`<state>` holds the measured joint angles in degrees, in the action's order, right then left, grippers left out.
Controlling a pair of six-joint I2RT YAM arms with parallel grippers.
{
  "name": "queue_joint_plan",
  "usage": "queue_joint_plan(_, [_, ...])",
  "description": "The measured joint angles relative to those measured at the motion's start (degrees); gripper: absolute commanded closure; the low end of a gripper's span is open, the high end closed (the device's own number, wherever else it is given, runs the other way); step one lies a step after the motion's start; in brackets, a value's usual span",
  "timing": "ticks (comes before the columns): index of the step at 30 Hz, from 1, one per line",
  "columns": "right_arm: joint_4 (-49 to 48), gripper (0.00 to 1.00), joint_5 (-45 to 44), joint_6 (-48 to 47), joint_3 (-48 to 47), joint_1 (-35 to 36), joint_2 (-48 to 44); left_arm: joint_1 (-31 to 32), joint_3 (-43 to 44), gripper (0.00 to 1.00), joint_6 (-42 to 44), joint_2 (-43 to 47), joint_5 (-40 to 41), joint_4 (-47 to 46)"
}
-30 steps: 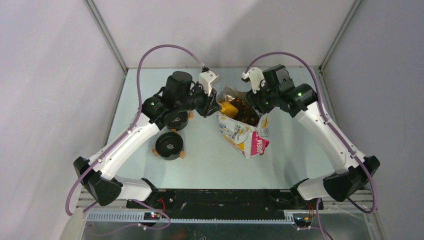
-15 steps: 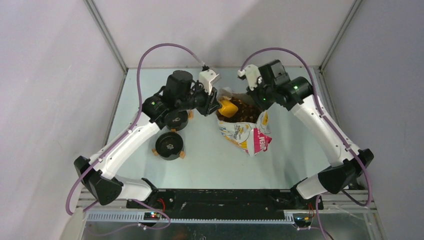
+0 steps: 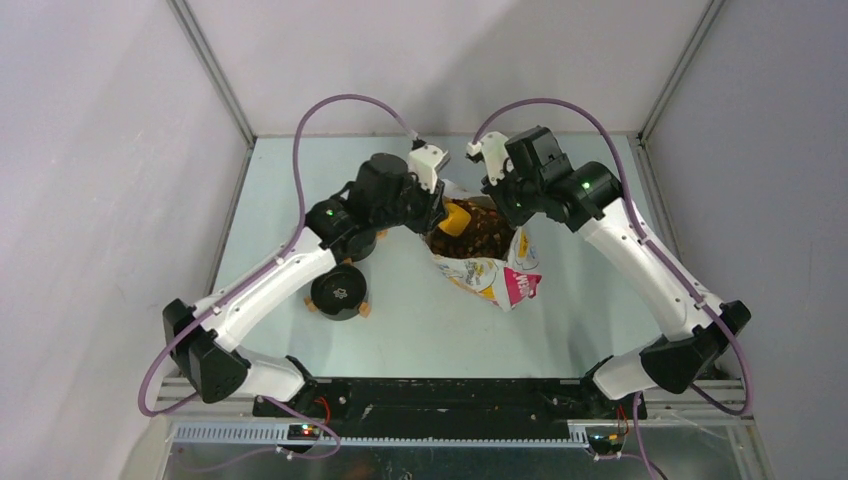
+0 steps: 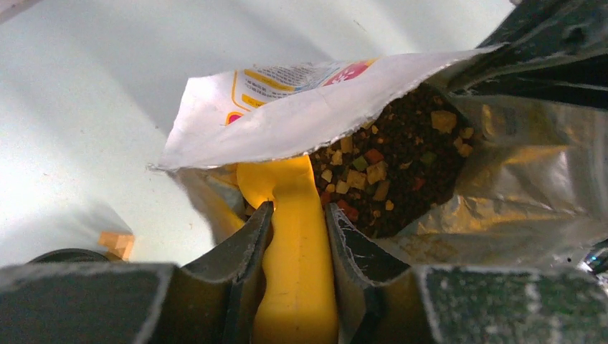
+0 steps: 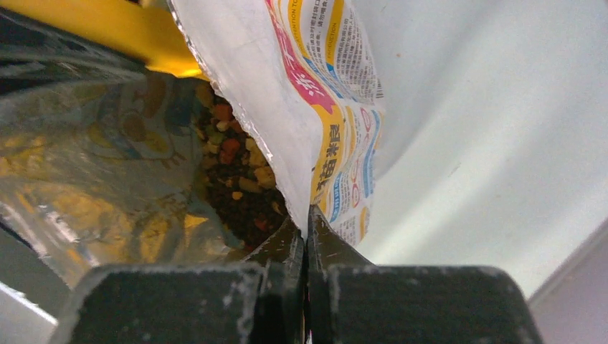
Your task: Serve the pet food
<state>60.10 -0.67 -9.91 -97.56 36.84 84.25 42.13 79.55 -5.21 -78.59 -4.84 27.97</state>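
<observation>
**Both arms at the bag mouth**

Both arms reached toward the table's far centre, wrists converging over the bag [image 3: 490,275]. Left gripper [image 4: 295,213] clamped the smooth handle of the yellow scoop [image 4: 294,279], whose far end sat under the bag's flap. Right gripper [image 5: 307,215] was pinched shut on the torn, crinkly bag rim; the lining was foil. Pet food [image 4: 401,165]: small mixed-colour kibble, heaped loose inside the bag.
</observation>
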Motion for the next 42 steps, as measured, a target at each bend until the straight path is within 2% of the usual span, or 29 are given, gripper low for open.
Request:
queue_joint_plan(6, [-2.5,1.00,2.6,5.0,3.8,-1.0,-2.7,3.8,-2.9,1.00,-3.9,-2.8,6.5,-4.4])
queue_joint_plan(13, [-3.2,1.00,3.4,6.5,4.1,-3.0,-3.0,6.9,-7.6,1.00,-4.7,-4.3,11.2,-12.8])
queue_joint_plan(20, [-3.7,1.00,6.3,7.1,4.4,-6.5,-3.0,7.5,-13.4,1.00,-8.0,-3.8,9.9,-19.4])
queue_joint_plan(25, [-4.7,1.00,9.2,8.0,5.1,-8.2,-3.1,5.8,-17.7,1.00,-12.5,-3.3,4.2,-23.1])
queue_joint_plan(31, [-5.7,1.00,12.2,8.0,7.0,-8.8,-4.4,0.9,-18.2,1.00,-18.9,-3.1,-3.7,-24.5])
queue_joint_plan(36, [-5.9,1.00,13.7,8.0,7.3,-9.6,-4.5,-4.9,-18.2,1.00,-29.0,-3.1,-15.0,-26.6])
queue_joint_plan(42, [-6.0,1.00,14.7,7.8,7.9,-11.5,-4.9,-8.8,-18.1,1.00,-41.5,-3.0,-27.2,-31.6])
